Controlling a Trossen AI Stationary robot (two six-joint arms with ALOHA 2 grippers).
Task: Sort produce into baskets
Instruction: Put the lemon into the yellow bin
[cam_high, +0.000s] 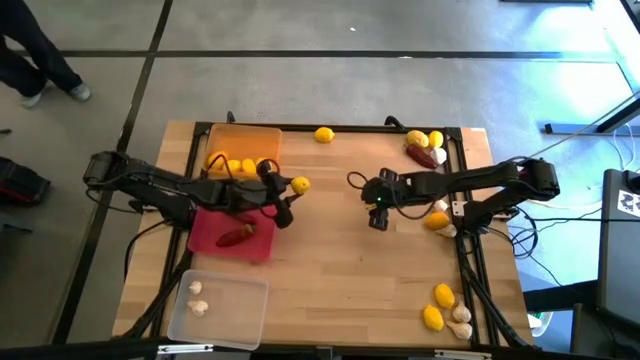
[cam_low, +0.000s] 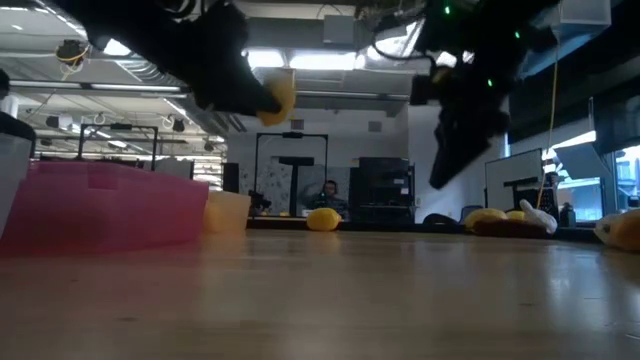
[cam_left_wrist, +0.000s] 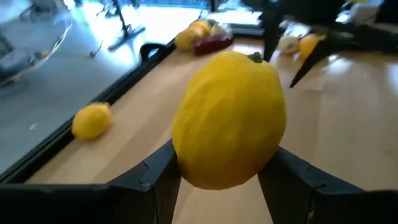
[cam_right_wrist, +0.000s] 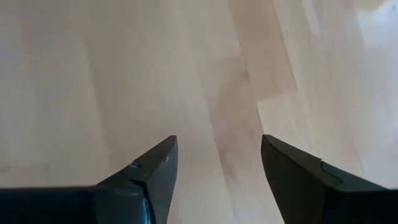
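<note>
The left gripper (cam_left_wrist: 217, 171) has a lemon (cam_left_wrist: 229, 118) pinched between its two dark fingers, carried in the air just off the corner of the orange basket (cam_high: 262, 139), which already holds several lemons. The fingers grip only the lower sides of the fruit, and that's the worry: it's round and smooth-looking, so a jolt could squirt it out, and from up there it would likely roll across the wooden table (cam_high: 330, 270). The red basket (cam_high: 200, 236) lies right beside and below the arm with a dark red chilli (cam_high: 236, 236) in it, so a drop released short of the orange rim could land in the wrong basket.

Over to the right gripper (cam_right_wrist: 217, 155): fingers apart, nothing between them, pointed down at bare wood in the middle of the table, not far from the left arm. If both move inward at once, they might clip each other.

Further out, a loose lemon (cam_high: 324, 135) sits by the back edge, a mixed pile (cam_high: 426, 147) at the back right corner, another cluster (cam_high: 448, 308) at the front right, close to the edge. The clear basket (cam_high: 240, 300) at front left holds two garlic bulbs (cam_high: 197, 299).
</note>
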